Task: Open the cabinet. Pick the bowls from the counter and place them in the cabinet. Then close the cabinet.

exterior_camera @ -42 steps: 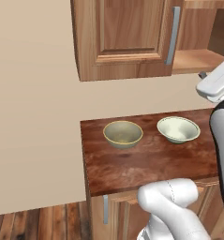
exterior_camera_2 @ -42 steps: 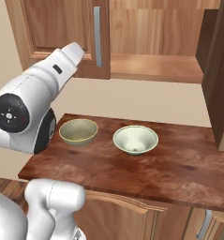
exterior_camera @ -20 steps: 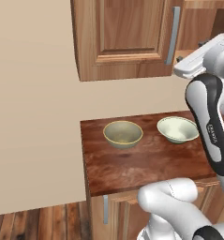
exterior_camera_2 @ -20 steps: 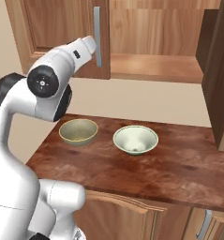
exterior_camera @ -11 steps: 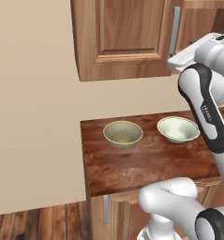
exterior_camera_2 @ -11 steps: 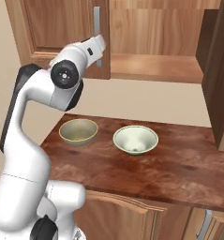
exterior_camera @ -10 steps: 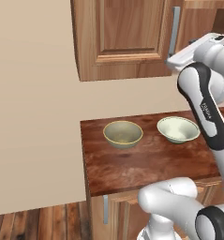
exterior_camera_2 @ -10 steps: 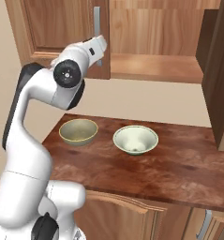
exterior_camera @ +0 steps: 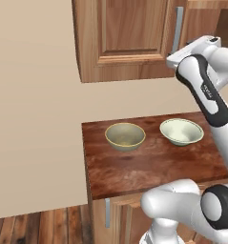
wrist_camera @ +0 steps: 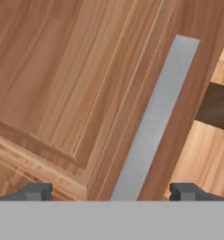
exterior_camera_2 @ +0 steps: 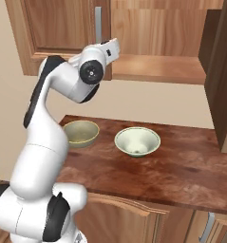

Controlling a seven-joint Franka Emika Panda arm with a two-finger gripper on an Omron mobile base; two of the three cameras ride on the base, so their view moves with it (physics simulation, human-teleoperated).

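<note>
hand [wrist_camera: 111,192] released, jaws wide, grey bar handle [wrist_camera: 155,117] of left cabinet door [exterior_camera: 127,35] centred between fingertips. advance straight, straddle bar squarely, clench, then pull along hinge arc.

Brown wooden wall cabinet [exterior_camera_2: 62,33]: right door open, left shut.
Olive-tan bowl [exterior_camera: 125,136] and pale white-green bowl [exterior_camera: 181,131] upright, apart, on reddish-brown counter [exterior_camera: 144,169].

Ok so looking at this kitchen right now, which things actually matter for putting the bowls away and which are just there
Part of the job:
- cabinet, left door shut, right door open
- its grey handle
- olive-tan bowl
- pale bowl
- counter
- gripper, open at the handle

Just there:
- base cabinet
- wood floor
- beige wall
</note>
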